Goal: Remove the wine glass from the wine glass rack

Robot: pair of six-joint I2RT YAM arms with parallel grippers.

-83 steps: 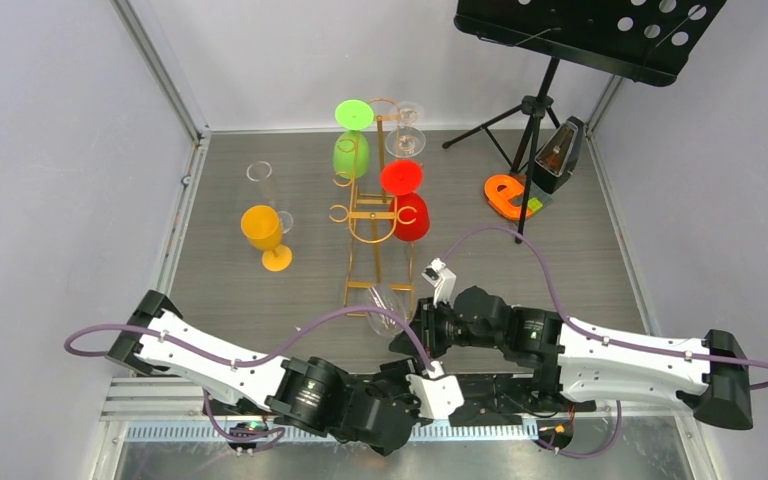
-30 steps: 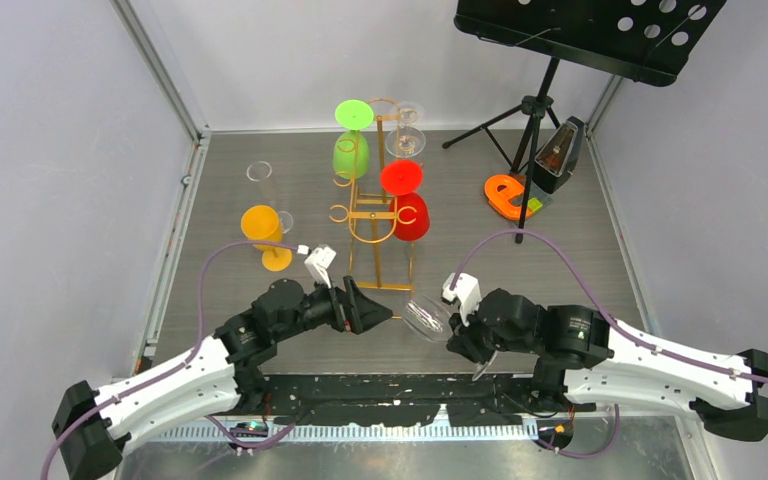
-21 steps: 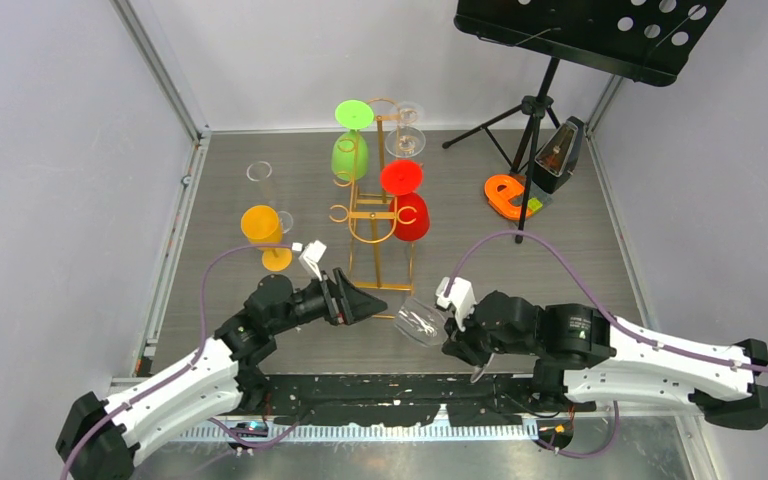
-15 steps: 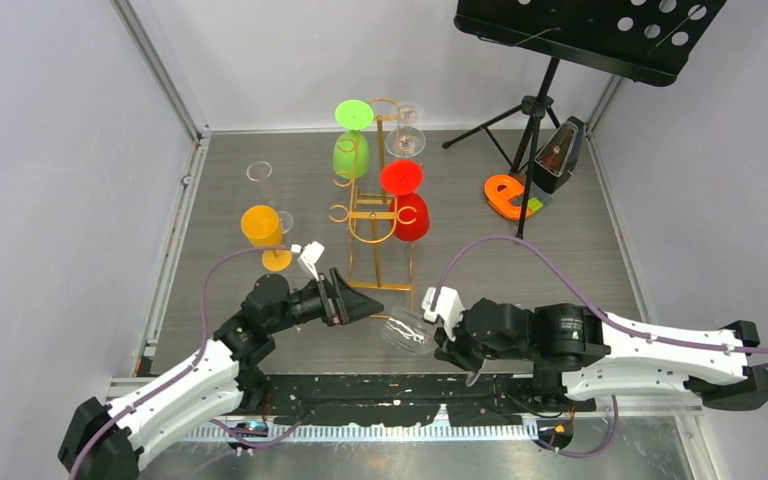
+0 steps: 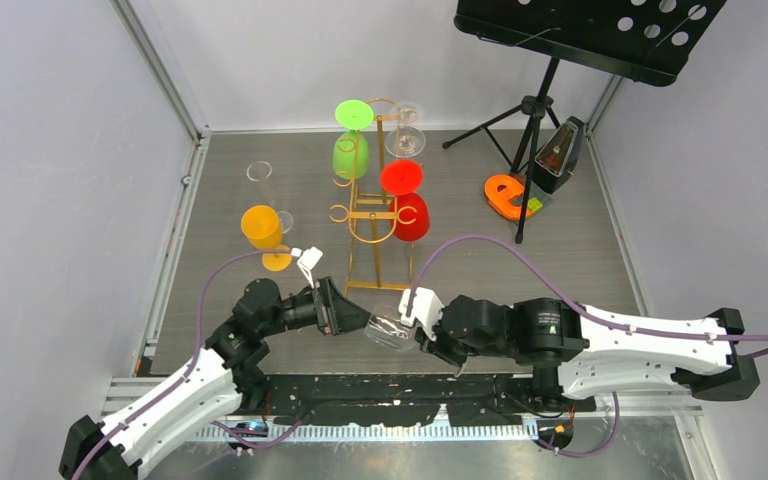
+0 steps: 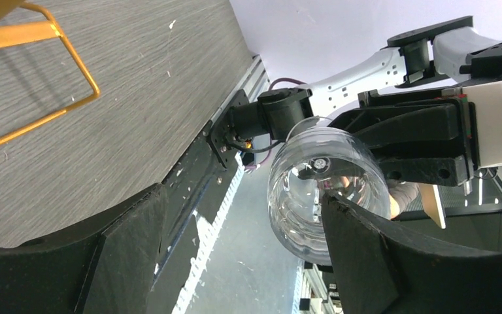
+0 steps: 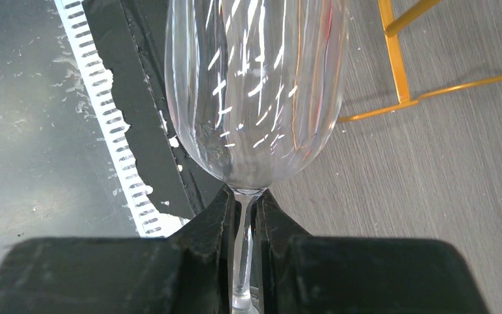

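A clear wine glass (image 5: 390,330) is off the gold wire rack (image 5: 378,215) and held sideways well above the table's near edge. My right gripper (image 5: 423,336) is shut on its stem (image 7: 244,219), with the bowl (image 7: 255,85) pointing away from the fingers. My left gripper (image 5: 358,317) is open and faces the bowl's mouth. In the left wrist view the bowl (image 6: 327,190) lies beyond my spread fingers (image 6: 124,255), close to the right one. The rack's base wire shows in the right wrist view (image 7: 399,65) and the left wrist view (image 6: 59,39).
A green glass (image 5: 349,152), a red glass (image 5: 410,215) and a clear glass (image 5: 405,135) hang on the rack. An orange glass (image 5: 263,232) and a clear glass (image 5: 259,175) stand to its left. A black music stand (image 5: 532,110), a metronome (image 5: 560,150) and an orange object (image 5: 507,195) are at the back right.
My right arm has turned the glass in front of the rack's foot toward my left gripper. My left arm swung in from the near edge; its open fingers are now at the bowl's rim.
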